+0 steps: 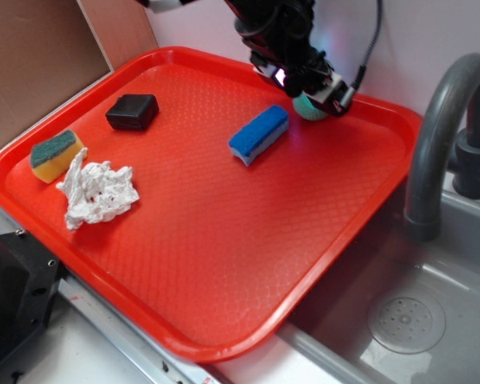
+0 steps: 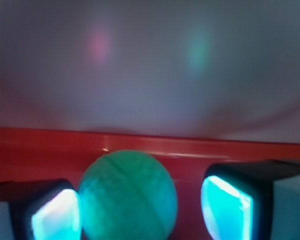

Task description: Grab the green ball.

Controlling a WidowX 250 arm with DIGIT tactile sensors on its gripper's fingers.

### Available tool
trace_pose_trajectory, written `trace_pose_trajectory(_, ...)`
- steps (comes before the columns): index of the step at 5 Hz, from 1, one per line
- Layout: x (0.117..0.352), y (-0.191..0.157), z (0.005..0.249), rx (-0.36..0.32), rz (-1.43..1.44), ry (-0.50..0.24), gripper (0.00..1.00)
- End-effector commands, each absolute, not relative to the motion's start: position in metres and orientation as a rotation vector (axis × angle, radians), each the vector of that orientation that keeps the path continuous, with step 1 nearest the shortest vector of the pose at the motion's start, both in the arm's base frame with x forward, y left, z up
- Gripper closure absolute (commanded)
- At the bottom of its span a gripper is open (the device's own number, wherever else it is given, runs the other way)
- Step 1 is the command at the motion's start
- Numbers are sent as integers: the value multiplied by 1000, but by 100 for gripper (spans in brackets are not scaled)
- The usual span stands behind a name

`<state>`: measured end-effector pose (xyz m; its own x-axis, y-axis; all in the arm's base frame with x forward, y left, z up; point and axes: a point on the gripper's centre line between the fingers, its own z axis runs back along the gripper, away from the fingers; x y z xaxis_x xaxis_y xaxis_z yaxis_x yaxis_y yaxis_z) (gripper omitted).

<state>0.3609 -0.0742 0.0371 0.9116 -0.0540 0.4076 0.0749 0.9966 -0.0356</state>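
The green ball rests part-way along the far side of the red tray, close to its back rim. My gripper has come down over it from above. In the wrist view the ball sits between the two lit fingers of the gripper. The left finger is against or almost against the ball, while red tray shows in a gap between the ball and the right finger. The jaws are open around the ball. Behind it runs the tray rim.
A blue sponge lies just left of the ball. Further left are a black box, a yellow sponge with a green top and crumpled white paper. A grey faucet and sink stand right of the tray.
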Motion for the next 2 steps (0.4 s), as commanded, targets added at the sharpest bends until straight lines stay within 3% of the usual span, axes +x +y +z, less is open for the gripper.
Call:
trace_pose_trajectory(1,389,-71,32,-47,-65,-392,16)
trace_pose_trajectory(2,383,-71,40,-32,-47,-406,100)
